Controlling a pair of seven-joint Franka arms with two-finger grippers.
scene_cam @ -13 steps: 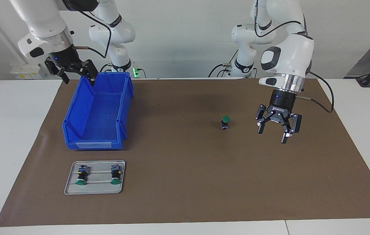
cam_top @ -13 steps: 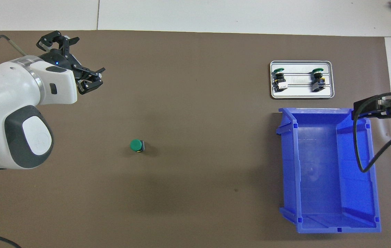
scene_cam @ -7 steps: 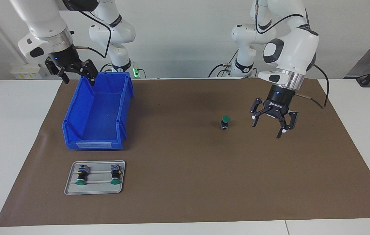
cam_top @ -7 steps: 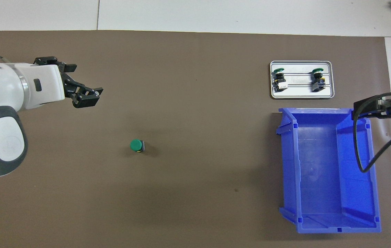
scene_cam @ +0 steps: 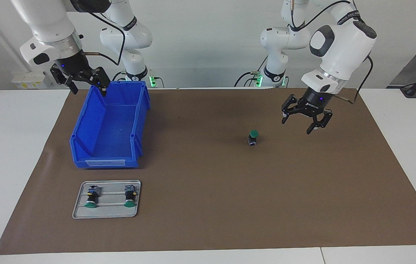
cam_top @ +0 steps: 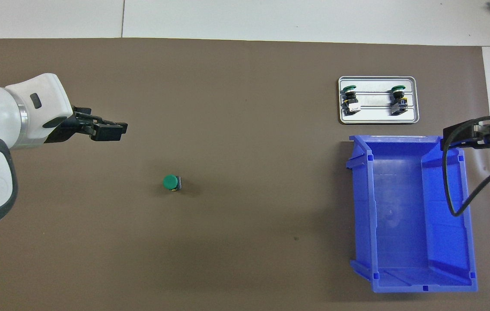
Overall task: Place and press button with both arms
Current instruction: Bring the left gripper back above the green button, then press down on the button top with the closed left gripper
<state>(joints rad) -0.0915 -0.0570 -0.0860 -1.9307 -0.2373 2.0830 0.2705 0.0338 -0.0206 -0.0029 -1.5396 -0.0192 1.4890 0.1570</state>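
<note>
Button [scene_cam: 253, 137] stands upright at centre-right of the facing view, lower left of the open, empty left gripper [scene_cam: 305, 118]; right gripper [scene_cam: 83, 81], also open, waits upper left.

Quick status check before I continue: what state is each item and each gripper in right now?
button: upright on the mat, green cap up, free of both grippers.
two buttons on the tray: lying on their sides, caps pointing away from the robots.
tray: flat on the mat.
blue bin: upright, empty.
left gripper: open, empty, raised over the mat beside the button.
right gripper: open, empty, above the bin's rim.
</note>
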